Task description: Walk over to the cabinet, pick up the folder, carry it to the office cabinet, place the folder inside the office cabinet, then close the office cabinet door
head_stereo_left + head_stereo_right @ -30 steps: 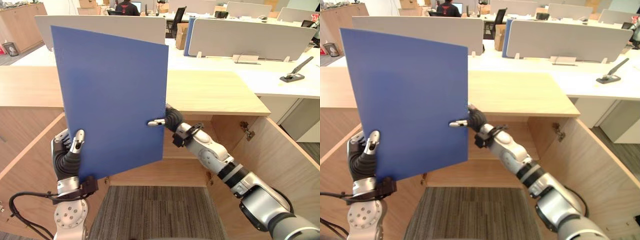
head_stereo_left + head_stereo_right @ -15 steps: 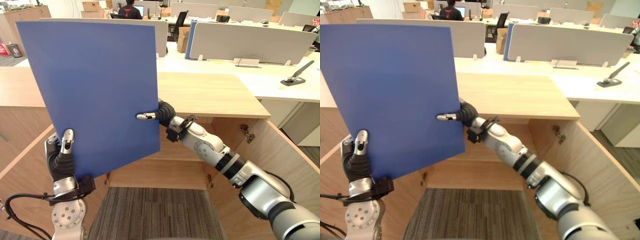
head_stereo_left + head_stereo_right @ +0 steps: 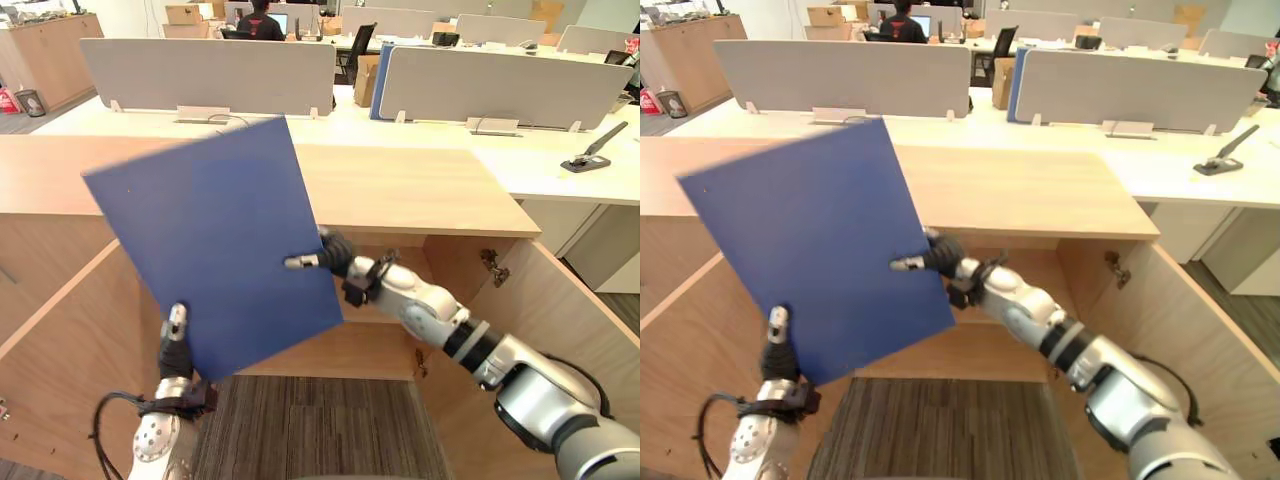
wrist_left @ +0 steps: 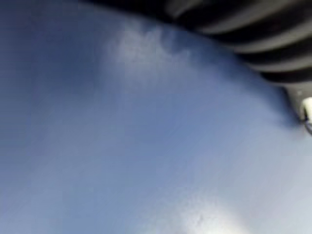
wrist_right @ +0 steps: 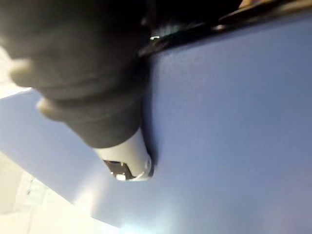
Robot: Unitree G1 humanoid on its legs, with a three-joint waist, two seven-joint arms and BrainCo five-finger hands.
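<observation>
Blue folder (image 3: 215,250) stands tilted in the head views, held up before the open wooden office cabinet (image 3: 430,190). The left hand (image 3: 175,345) is letting go of its lower corner, and the right hand (image 3: 322,262) pinches its right edge. In the left wrist view, the folder's surface lies close against that hand. In the right wrist view, the thumb (image 5: 126,157) presses on the folder's face.

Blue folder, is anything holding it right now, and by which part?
Only the right hand holds the blue folder: the left robot hand is letting go of it near its lower corner, and the right robot hand pinches its right edge, thumb on the front.
</observation>
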